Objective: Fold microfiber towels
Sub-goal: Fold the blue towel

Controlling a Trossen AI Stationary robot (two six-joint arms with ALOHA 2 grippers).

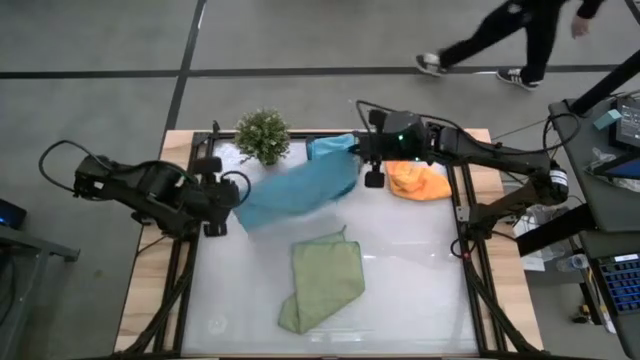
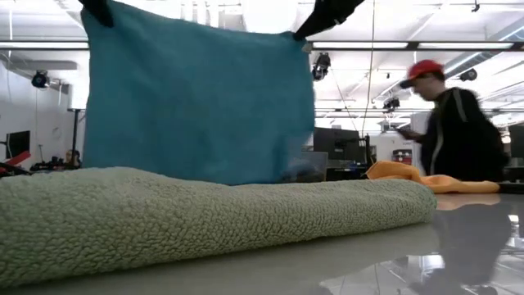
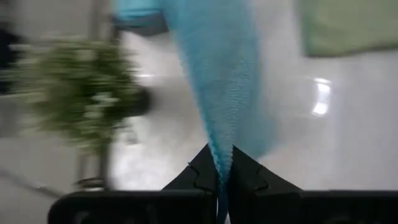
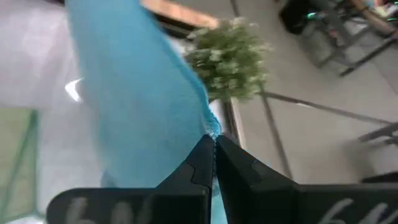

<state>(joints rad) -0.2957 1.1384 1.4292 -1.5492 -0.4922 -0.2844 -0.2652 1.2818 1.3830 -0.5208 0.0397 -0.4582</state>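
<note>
Two grippers are seen sharing one teal-blue towel [image 1: 300,190], which is held up off the worktop [image 1: 400,290] and stretched between them, presumably so that it hangs flat and can be laid down squarely for folding. At the left, the left gripper [image 1: 228,205] is placed beside the towel's near-left corner; in its wrist view the fingers [image 3: 199,174] are pressed together with the cloth's edge pinched between them. The potted plant [image 1: 263,135] is found just behind the towel, at the worktop's far edge. In the middle, nearer the front, a light green towel [image 1: 325,280] is left lying loosely folded, well apart from both arms. Further right, the right gripper [image 1: 372,165] is held at the towel's far-right corner, its fingers [image 4: 199,165] likewise closed tight on the hem. An orange towel [image 1: 418,180] is bunched just beside that gripper; it is not touched. Beyond the worktop, a person [image 2: 458,135] is passing.
</note>
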